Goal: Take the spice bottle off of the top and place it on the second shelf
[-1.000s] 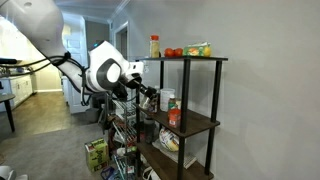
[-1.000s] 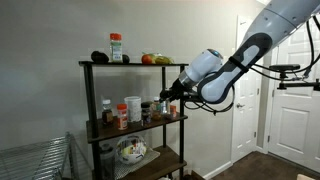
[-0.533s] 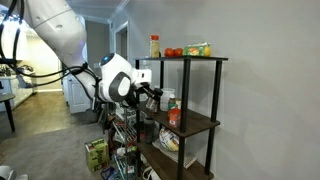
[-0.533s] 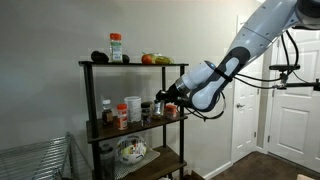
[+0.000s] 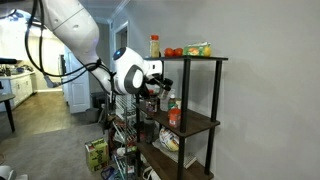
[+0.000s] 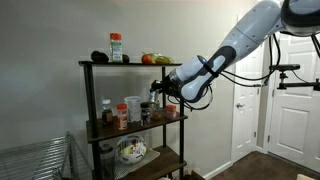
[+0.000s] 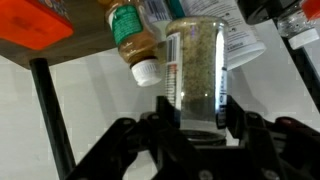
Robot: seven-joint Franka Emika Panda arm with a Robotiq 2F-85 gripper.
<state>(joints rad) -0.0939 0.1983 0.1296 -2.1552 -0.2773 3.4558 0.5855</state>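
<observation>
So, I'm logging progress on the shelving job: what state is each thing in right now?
gripper: shut on the spice bottle.
spice bottle: held above the second shelf, not visibly set down.
red-capped bottle: upright on the top, cap on.
second shelf: stocked with jars.

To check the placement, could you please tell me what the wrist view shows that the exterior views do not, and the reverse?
Only the wrist view shows the spice bottle close up: pale greenish flakes behind a clear wall, the jaws of the gripper on either side of it, and a green-labelled bottle with a white cap beside it. Only the exterior views show the whole rack: the top with a red-capped bottle on it, and the arm stretched toward the rack. Both share the second shelf, with the gripper at its level.
</observation>
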